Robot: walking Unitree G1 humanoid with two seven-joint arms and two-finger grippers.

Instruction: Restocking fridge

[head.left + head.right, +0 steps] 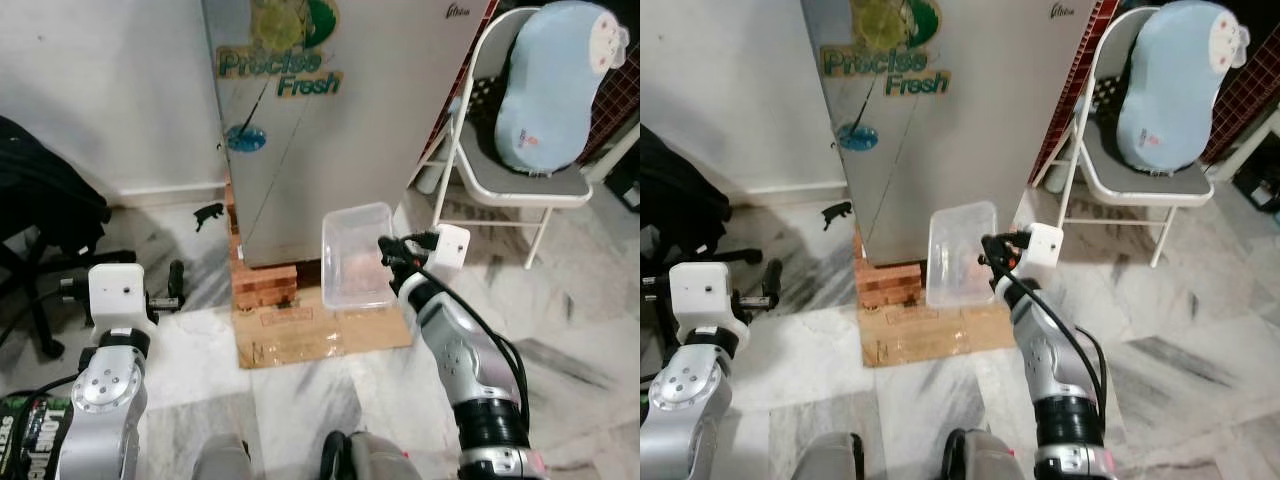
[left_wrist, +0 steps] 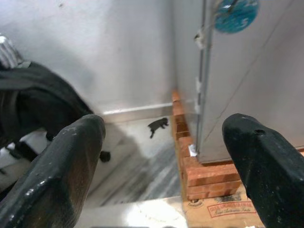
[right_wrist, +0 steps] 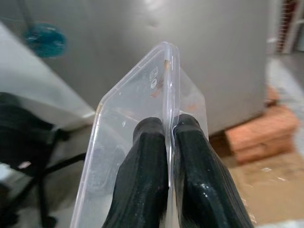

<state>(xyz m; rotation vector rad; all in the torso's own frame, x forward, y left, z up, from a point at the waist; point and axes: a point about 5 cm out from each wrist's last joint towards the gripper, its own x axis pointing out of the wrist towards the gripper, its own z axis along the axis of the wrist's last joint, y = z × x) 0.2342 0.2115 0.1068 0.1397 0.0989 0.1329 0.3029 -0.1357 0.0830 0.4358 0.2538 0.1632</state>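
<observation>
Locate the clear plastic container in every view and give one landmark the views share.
Left eye view: clear plastic container, centre, before the fridge's foot.
Right eye view: left of centre, at the right gripper.
Left wrist view: not in it.
Right wrist view: its wall pinched between the fingers.
Shared landmark: the brick base under the fridge.

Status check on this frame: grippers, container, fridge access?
Right gripper shut on clear plastic container. Left gripper open, empty. Fridge door closed ahead; folding chair beside it.
</observation>
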